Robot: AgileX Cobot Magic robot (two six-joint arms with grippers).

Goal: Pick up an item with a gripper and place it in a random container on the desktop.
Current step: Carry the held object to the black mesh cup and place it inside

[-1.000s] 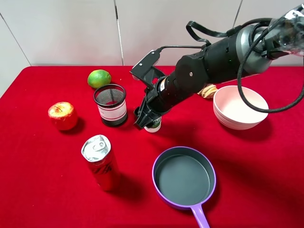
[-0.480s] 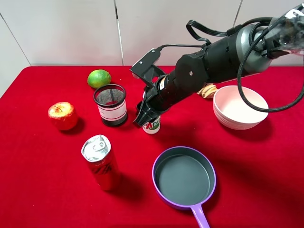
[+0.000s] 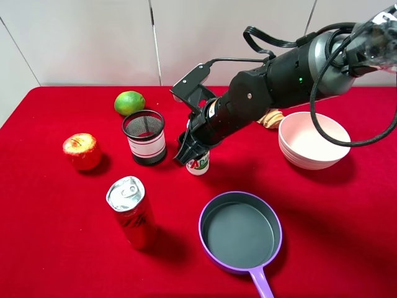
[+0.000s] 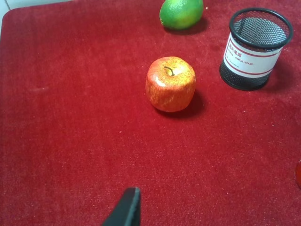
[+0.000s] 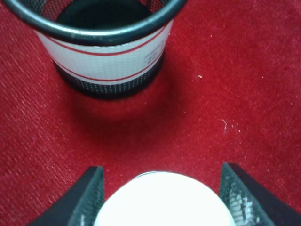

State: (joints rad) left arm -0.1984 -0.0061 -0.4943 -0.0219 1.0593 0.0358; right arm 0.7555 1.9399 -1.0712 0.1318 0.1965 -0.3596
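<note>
The small white bottle [image 3: 198, 164] with a green-and-red label stands on the red cloth [image 3: 56, 248], just right of the black mesh cup [image 3: 144, 136]. My right gripper [image 3: 191, 154] comes down over its top. In the right wrist view the fingers [image 5: 89, 195] hug both sides of the white cap [image 5: 162, 200], with the cup [image 5: 106, 42] just beyond. The left arm is out of the exterior high view. Only one dark fingertip of my left gripper [image 4: 127, 209] shows in the left wrist view, above bare cloth and well short of the cup [image 4: 255, 47].
A red-yellow apple [image 3: 81, 151] and a lime [image 3: 129, 102] lie left of the cup. A red can [image 3: 131, 211] stands at the front left. A purple pan [image 3: 240, 233] is in front, and a pink bowl [image 3: 313, 139] is at the right.
My right gripper rose a little along the bottle, so more of the label shows. Over the last half second it has held still. The bottle stays on the cloth.
</note>
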